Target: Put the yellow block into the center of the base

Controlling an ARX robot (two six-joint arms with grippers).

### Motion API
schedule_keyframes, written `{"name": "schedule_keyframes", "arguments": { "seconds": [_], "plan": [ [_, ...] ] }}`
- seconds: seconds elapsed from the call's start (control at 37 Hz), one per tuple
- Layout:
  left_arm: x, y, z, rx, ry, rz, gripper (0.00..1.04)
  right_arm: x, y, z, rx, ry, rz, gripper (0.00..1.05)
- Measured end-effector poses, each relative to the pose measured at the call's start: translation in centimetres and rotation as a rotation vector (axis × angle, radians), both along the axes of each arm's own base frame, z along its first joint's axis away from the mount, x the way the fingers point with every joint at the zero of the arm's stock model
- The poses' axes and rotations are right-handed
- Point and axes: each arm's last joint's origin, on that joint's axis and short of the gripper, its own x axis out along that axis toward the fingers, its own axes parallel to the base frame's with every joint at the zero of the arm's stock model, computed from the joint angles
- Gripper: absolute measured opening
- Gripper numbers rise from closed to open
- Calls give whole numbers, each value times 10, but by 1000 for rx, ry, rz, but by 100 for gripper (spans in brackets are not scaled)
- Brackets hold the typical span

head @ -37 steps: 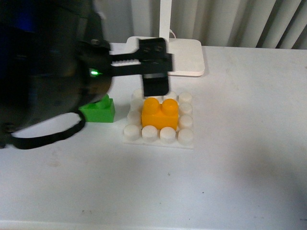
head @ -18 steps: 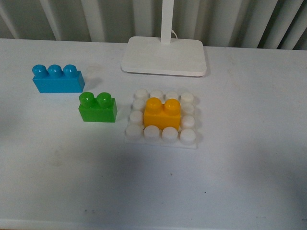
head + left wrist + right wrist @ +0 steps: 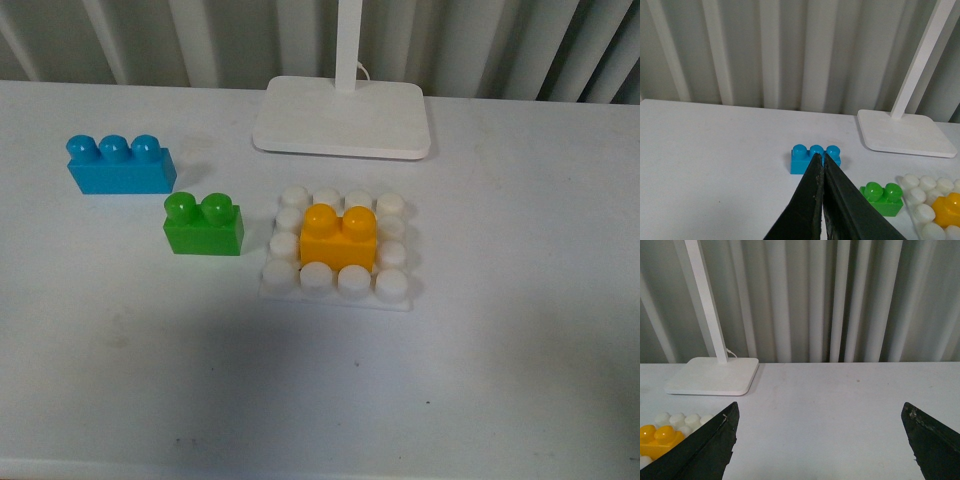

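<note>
The yellow block (image 3: 339, 238) sits upright on the middle studs of the white studded base (image 3: 392, 286), in the centre of the front view. It also shows in the left wrist view (image 3: 948, 208) and the right wrist view (image 3: 658, 438), on the base (image 3: 920, 212) (image 3: 675, 418). Neither arm shows in the front view. My left gripper (image 3: 820, 165) is shut and empty, raised over the table in line with the blue brick. My right gripper (image 3: 820, 415) is open and empty over bare table, to the right of the base.
A blue three-stud brick (image 3: 120, 164) (image 3: 815, 157) lies at the left. A green two-stud brick (image 3: 204, 224) (image 3: 882, 197) stands just left of the base. A white lamp foot (image 3: 342, 116) (image 3: 905, 132) (image 3: 712, 375) with a pole stands behind the base.
One second ago the left arm filled the left of the front view, its gripper over the yellow block. It has withdrawn out of that view. The block stays on the base.
</note>
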Motion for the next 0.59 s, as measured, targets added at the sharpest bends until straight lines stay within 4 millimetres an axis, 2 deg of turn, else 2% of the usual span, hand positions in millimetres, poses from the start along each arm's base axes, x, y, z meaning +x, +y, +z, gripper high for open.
{"name": "schedule_keyframes", "arguments": {
  "seconds": [0.59],
  "plan": [
    [-23,0,5,0,-18,1,4,0,0,0,0,0,0,95]
  ]
}}
